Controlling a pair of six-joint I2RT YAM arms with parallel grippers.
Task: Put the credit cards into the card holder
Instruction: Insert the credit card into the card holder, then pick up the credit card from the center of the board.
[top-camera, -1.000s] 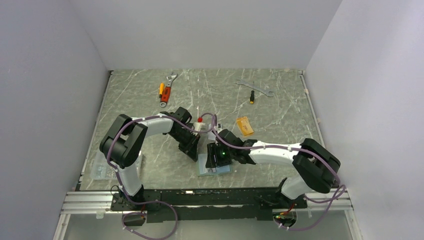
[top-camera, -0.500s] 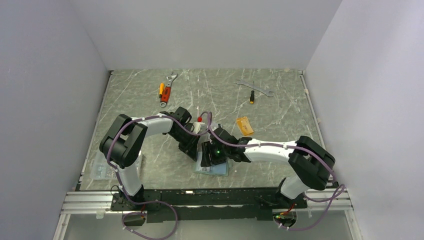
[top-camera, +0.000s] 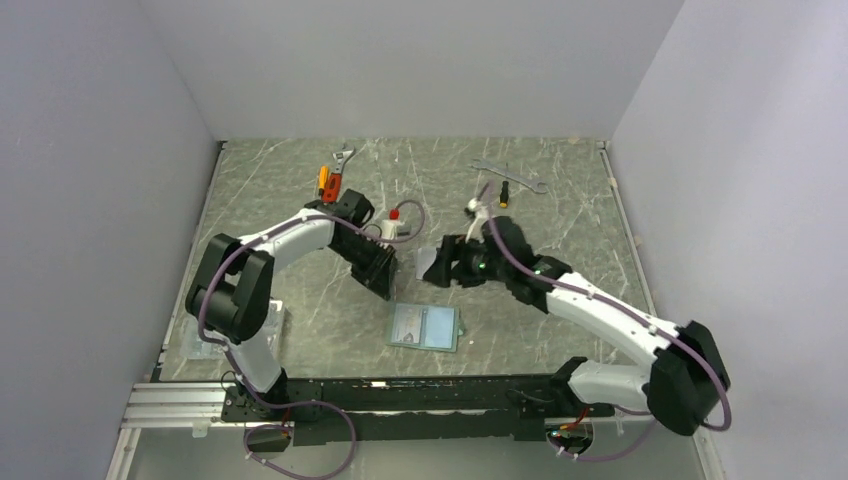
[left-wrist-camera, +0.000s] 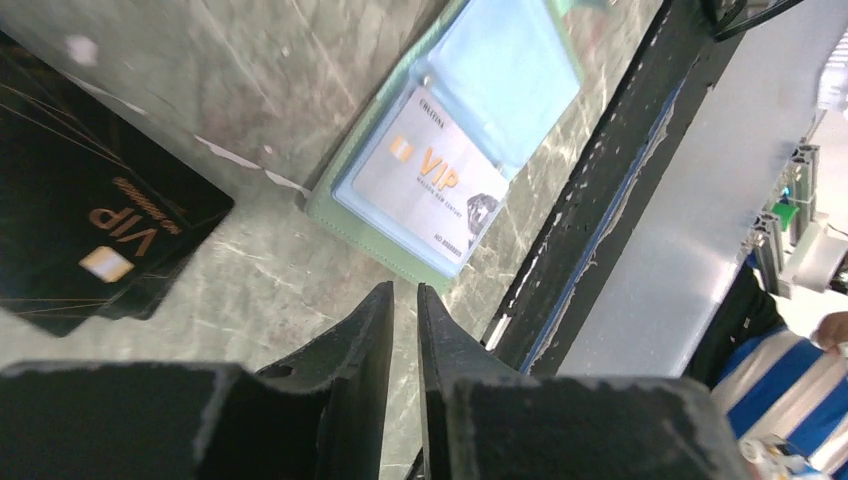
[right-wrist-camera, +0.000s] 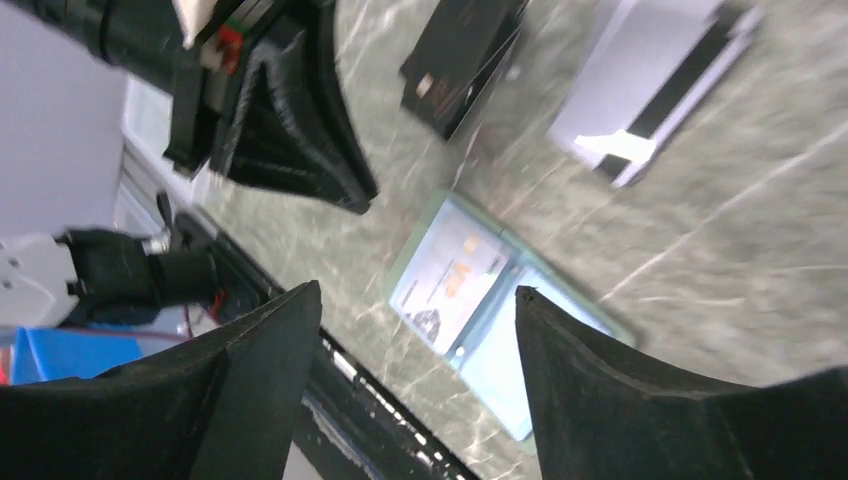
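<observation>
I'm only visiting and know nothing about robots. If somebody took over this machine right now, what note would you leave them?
Left fingers: almost shut with a thin gap, holding nothing.
Right fingers: wide open, empty.
Card holder: lying open on the table, near the arms' bases.
Done: one silver VIP card sits in its clear pocket.
Left: the overlapping black cards and a grey striped card lie loose on the table, apart from the holder. The arms may hide more.
</observation>
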